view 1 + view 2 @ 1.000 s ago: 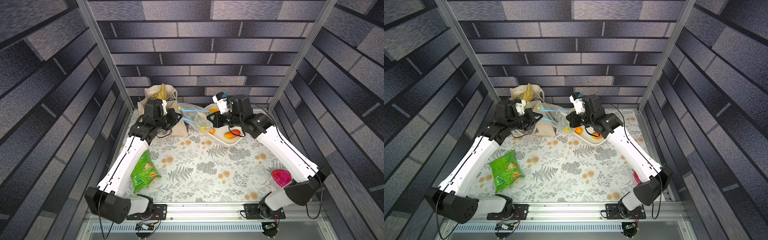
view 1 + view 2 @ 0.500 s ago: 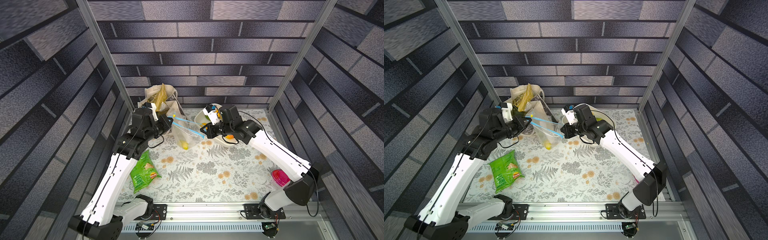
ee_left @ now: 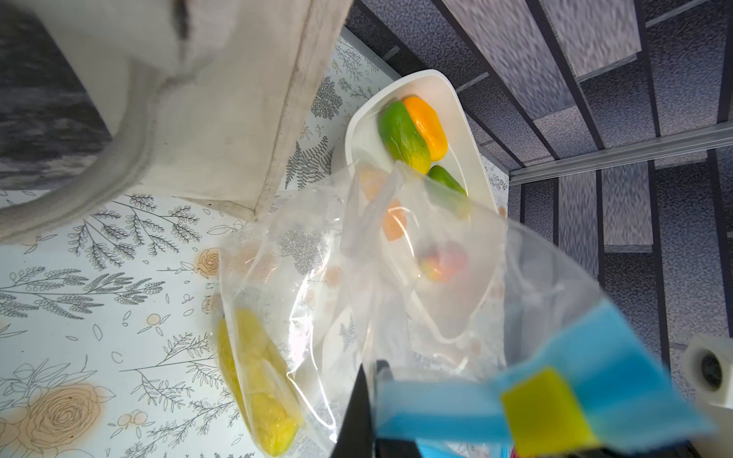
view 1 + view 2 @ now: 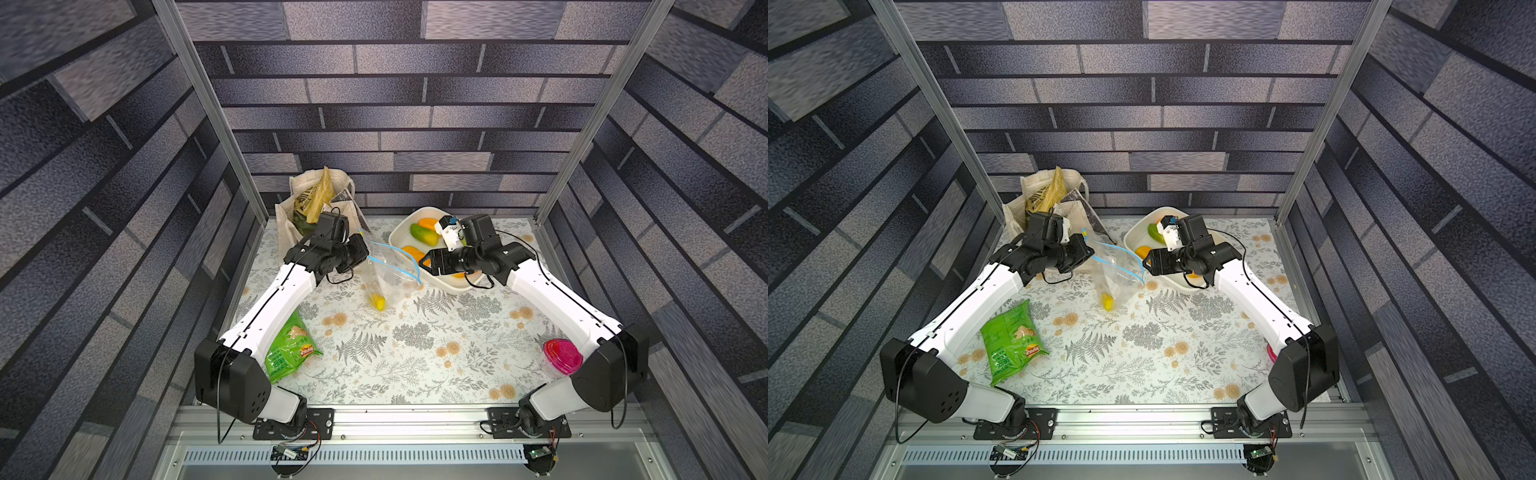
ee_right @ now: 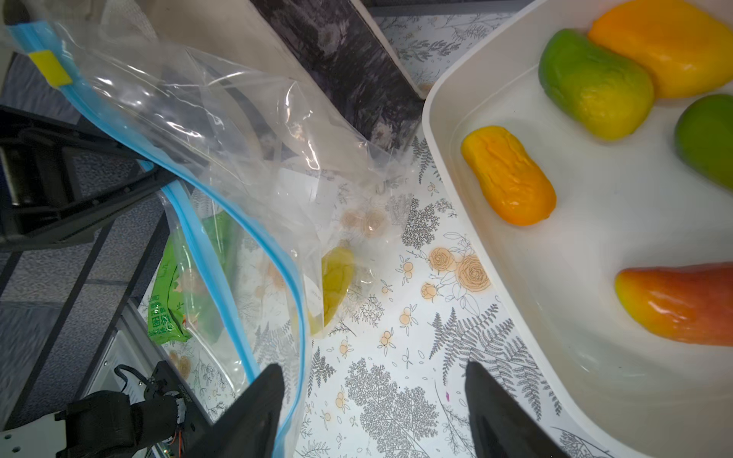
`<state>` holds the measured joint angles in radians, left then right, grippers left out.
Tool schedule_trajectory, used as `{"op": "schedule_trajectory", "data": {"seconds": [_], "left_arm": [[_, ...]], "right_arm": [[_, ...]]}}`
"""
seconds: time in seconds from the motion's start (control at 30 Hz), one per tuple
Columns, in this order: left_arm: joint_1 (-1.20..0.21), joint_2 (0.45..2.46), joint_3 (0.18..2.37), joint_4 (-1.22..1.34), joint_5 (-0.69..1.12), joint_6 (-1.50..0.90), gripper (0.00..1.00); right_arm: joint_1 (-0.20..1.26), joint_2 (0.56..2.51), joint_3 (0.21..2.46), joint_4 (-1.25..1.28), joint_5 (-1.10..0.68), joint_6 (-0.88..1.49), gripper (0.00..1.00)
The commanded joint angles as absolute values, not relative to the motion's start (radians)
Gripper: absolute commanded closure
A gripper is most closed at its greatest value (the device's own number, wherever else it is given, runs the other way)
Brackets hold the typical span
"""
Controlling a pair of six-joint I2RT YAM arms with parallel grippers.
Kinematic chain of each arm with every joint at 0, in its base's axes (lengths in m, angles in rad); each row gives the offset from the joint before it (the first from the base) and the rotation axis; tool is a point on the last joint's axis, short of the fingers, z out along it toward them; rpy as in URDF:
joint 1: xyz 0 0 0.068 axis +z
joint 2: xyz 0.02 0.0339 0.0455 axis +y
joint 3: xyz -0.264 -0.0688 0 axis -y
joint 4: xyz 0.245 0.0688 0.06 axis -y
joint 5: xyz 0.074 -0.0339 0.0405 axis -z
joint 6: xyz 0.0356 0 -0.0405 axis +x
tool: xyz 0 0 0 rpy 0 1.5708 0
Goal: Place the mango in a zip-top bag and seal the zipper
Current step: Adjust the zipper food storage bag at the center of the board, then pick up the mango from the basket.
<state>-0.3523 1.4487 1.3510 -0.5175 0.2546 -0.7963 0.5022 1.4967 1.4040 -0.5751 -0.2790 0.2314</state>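
Right wrist view: right gripper (image 5: 373,380) spread wide, empty, just beside the zipper (image 5: 222,246); in a top view the left gripper (image 4: 366,258) clamps the zipper's other end, the zip-top bag (image 4: 394,277) hanging at frame centre; yellow mango (image 4: 376,301) inside, at its bottom.

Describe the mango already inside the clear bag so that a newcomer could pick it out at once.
On the floral table, between the canvas tote and the white tub, a clear zip-top bag hangs from the left gripper. The mango lies at its bottom: yellow and behind plastic, unlike the green and orange mangoes in the tub.
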Motion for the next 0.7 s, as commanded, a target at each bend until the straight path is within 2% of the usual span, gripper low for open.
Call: {"op": "schedule_trajectory", "data": {"seconds": [0.0, 0.17, 0.3, 0.37, 0.43, 0.67], "left_arm": [[-0.356, 1.458, 1.377, -0.514, 0.258, -0.745, 1.0], [-0.35, 1.469, 1.385, -0.544, 0.256, -0.716, 1.0], [-0.342, 1.48, 1.383, -0.542, 0.274, -0.714, 1.0], [-0.339, 1.482, 1.385, -0.543, 0.278, -0.715, 1.0], [-0.337, 1.484, 1.39, -0.545, 0.281, -0.712, 1.0], [-0.313, 1.468, 1.407, -0.575, 0.276, -0.702, 1.0]], "right_arm": [[0.46, 1.487, 1.46, -0.563, -0.27, 0.192, 0.22], [0.417, 1.551, 1.495, -0.484, -0.398, 0.208, 0.21], [0.416, 1.695, 1.612, -0.554, -0.258, 0.163, 0.18], [0.417, 1.846, 1.757, -0.681, -0.138, 0.109, 0.18], [0.416, 2.007, 1.929, -0.803, -0.104, 0.053, 0.18], [0.416, 2.4, 2.356, -1.027, -0.146, -0.09, 0.14]]}}
